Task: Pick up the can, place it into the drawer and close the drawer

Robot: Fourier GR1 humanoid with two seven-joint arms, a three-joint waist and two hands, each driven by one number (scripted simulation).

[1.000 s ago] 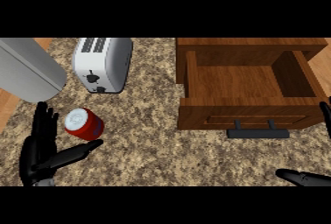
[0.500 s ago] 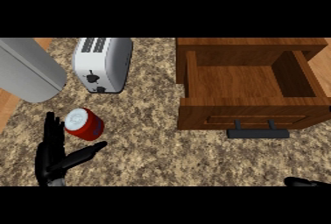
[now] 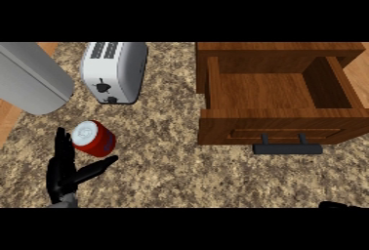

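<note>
Across the speckled counter (image 3: 187, 176), the wooden drawer (image 3: 277, 93) stands pulled open at the right, well apart from the red can (image 3: 93, 138) at the left. That can stands upright, tilted slightly, just ahead of the left hand (image 3: 63, 168), whose fingers (image 3: 62, 146) reach spread and unclenched beside it, grasping nothing. This hand is plainly the nearer one.

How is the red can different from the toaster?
The can is red with a silver top; the toaster is white with dark slots. The can is much smaller than the toaster. The can sits next to the left hand; the toaster is farther back, away from it. Both rest on the speckled counter.
</note>
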